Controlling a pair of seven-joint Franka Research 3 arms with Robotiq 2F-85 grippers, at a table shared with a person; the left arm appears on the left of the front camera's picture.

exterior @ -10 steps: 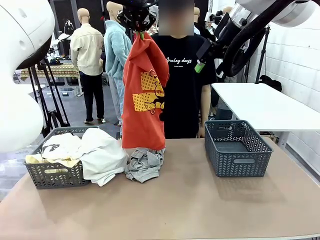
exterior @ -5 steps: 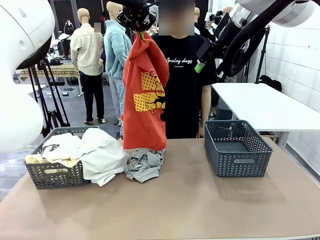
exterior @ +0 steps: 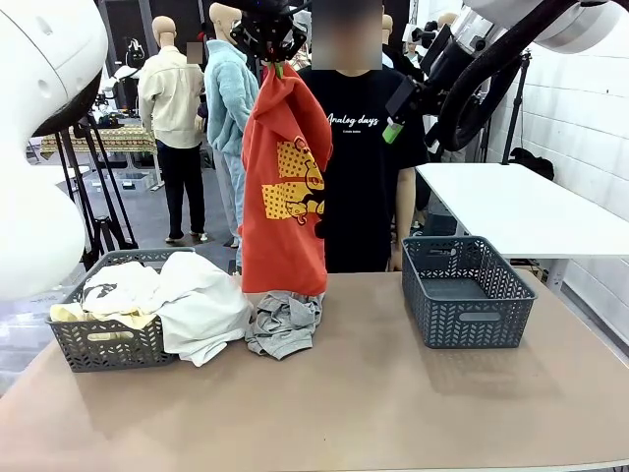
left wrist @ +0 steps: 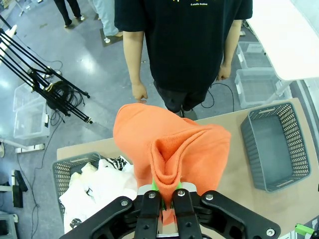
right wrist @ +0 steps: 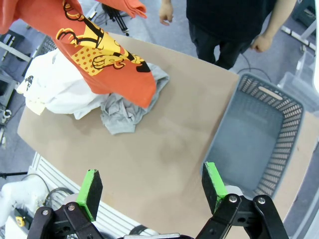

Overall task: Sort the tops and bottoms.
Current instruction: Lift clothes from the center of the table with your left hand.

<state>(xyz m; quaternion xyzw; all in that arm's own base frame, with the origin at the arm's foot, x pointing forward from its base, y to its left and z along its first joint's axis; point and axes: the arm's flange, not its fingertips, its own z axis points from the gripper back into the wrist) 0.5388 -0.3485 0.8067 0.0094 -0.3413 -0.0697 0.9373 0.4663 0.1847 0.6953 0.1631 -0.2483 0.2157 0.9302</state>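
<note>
- The table (exterior: 373, 403) looks the same as one second ago; nothing on it has moved.
- The orange-red T-shirt (exterior: 280, 197) hangs high above the table in front of the person (exterior: 359, 167). Over the last second it only swayed a little, so I judge the lift is finished and the carrying to a basket has not begun.
- The left basket (exterior: 103, 349) is full of white and pale yellow garments, and one white garment (exterior: 201, 310) spills over its side.
- The right basket (exterior: 467, 320) is empty.
- The grey garment (exterior: 283, 324) lies on the table under the T-shirt's hem.
- The left gripper (left wrist: 167, 196) is clamped on a fold of the T-shirt.
- The right gripper (right wrist: 151, 172) stands wide apart and holds nothing.
</note>
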